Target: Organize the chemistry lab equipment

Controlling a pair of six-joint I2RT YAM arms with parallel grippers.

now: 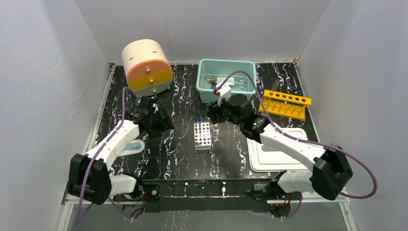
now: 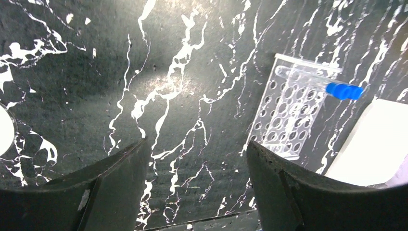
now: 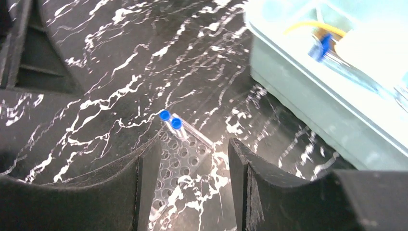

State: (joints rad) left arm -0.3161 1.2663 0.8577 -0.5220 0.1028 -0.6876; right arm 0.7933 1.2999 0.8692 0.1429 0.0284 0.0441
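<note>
Black marbled table point(image 1: 183, 96), white walls point(image 1: 48, 72); clear well plate point(image 1: 202, 136) mid-table; left gripper point(image 2: 196, 143) and right gripper point(image 3: 195, 142) both apart, empty.

No legible text, labels, brands, numbers, signs on any item in view.

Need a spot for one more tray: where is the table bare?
Bare marble lies between the drum and the teal bin, and either side of the well plate toward the near edge. Crowded on the right: yellow rack and white tray.
</note>
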